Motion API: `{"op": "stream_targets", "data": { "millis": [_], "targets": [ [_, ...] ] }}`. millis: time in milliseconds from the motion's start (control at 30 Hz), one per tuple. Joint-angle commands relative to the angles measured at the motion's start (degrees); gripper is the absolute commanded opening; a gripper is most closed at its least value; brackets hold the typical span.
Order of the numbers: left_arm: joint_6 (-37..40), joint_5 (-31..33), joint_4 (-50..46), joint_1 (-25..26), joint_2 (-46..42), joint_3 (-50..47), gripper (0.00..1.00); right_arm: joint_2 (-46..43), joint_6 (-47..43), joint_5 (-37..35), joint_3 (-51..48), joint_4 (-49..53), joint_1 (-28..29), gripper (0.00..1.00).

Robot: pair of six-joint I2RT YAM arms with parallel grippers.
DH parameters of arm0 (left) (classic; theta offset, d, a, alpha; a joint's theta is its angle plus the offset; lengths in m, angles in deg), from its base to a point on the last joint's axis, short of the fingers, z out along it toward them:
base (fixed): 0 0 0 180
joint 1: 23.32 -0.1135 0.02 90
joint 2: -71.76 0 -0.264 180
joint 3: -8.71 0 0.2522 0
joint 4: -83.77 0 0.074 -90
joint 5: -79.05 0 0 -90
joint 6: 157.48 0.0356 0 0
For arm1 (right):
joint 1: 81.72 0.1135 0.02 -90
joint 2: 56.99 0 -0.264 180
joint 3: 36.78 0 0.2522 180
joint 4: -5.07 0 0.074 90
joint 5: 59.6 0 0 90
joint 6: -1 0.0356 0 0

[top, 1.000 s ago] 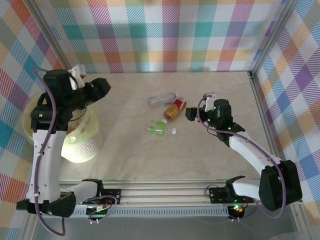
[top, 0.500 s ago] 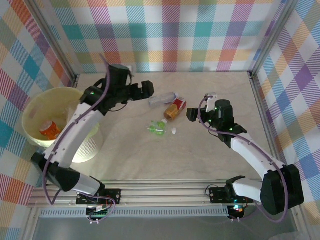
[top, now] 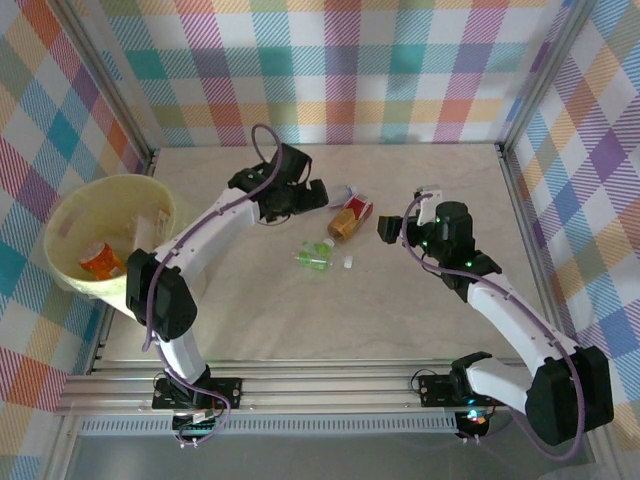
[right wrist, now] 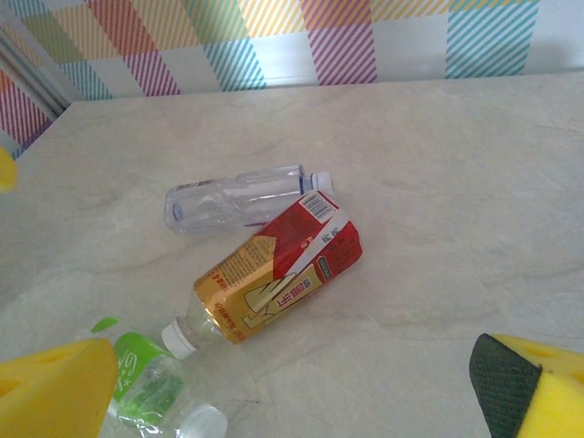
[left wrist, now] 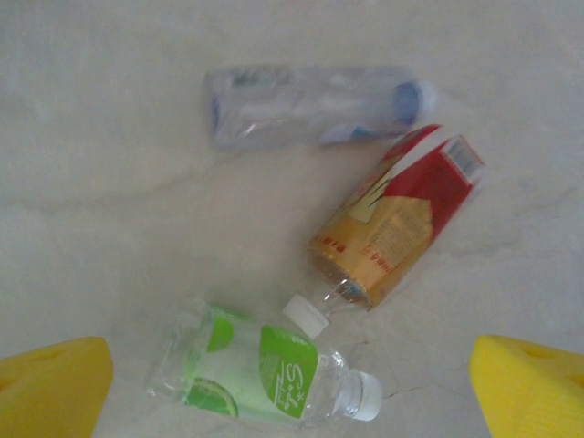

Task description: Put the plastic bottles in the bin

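Three plastic bottles lie together mid-table: a clear one (top: 340,194) (left wrist: 310,103) (right wrist: 237,198), a red-and-gold one (top: 350,217) (left wrist: 397,214) (right wrist: 283,269) and a green-labelled one (top: 315,257) (left wrist: 265,370) (right wrist: 146,388). My left gripper (top: 318,192) (left wrist: 290,388) hangs open above them, its yellow pads (left wrist: 50,388) wide apart with nothing held. Just right of the bottles, my right gripper (top: 383,230) (right wrist: 292,392) is open and faces them. The pale-yellow bin (top: 75,215) stands at the far left with an orange-labelled bottle (top: 100,258) inside.
Checked walls and metal frame posts close the table at the back and both sides. The left arm (top: 215,225) stretches from the bin's side across to the bottles. Bare tabletop (top: 440,180) lies at the back right and in front of the bottles.
My left arm has swung from over the bin rightward across the table to above the bottles. The bin's inside with the orange-labelled bottle has come into sight. The right arm has barely moved.
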Motion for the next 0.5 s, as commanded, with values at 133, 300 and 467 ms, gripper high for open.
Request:
{"op": "stream_targets", "data": {
  "millis": [133,300,467],
  "targets": [
    [-32.54,3.45,-5.70,4.03,4.34,-1.40,1.00,-0.14,0.27,-0.37,-0.39,-0.17,0.38,1.00],
    [-43.39,-4.12,-2.90,4.51,8.94,-4.13,1.00,-0.22,0.17,-0.68,-0.18,0.72,0.38,1.00],
    [-48.02,-3.49,0.46,4.57,11.52,-5.98,1.00,-1.26,0.07,-1.30,-0.77,1.46,0.38,1.00]
  ]
}}
